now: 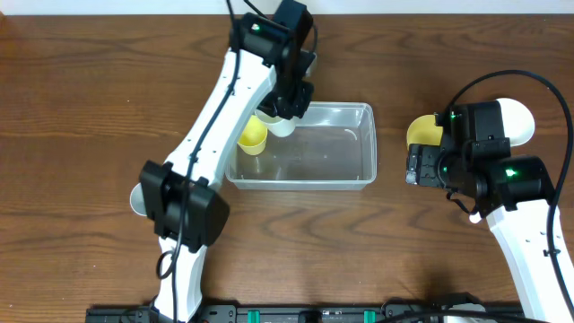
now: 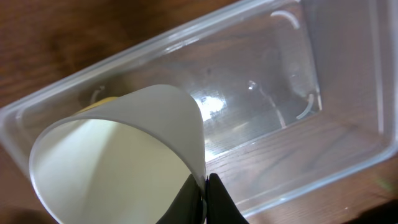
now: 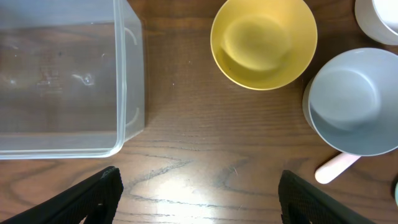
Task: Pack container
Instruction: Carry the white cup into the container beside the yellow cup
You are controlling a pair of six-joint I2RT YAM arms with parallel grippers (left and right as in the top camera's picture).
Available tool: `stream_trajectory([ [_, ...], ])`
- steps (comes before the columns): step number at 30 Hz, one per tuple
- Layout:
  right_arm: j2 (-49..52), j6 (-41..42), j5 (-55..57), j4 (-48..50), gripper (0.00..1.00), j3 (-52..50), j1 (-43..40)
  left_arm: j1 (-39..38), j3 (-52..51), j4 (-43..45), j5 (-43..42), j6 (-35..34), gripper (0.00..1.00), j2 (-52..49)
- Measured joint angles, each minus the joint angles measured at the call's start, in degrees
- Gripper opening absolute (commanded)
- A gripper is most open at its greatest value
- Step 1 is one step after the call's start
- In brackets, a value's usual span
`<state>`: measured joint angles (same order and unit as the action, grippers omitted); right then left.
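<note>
Left gripper (image 2: 204,190) pinches a white cup (image 2: 124,155) by its rim, jaws almost closed on it, over the left end of the container (image 1: 332,152) on the table (image 1: 90,108), where a yellow cup (image 1: 253,138) seems to lie. Placing is in hand: next, lower the cup inside and release. Right gripper (image 3: 199,199) hangs wide open and empty, right of the container.

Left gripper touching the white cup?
Touching. Left wrist view: the left gripper pinches the white cup at its rim, a finger either side.
</note>
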<state>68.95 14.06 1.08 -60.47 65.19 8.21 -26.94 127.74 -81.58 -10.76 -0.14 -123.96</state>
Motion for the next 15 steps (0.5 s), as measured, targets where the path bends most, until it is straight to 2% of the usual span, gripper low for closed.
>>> stream_trajectory([
  [15, 0.00, 0.00, 0.00, 0.00, 0.82, 0.00, 0.00, -0.17, 0.00, 0.61, -0.02, 2.05, 0.06, -4.90],
])
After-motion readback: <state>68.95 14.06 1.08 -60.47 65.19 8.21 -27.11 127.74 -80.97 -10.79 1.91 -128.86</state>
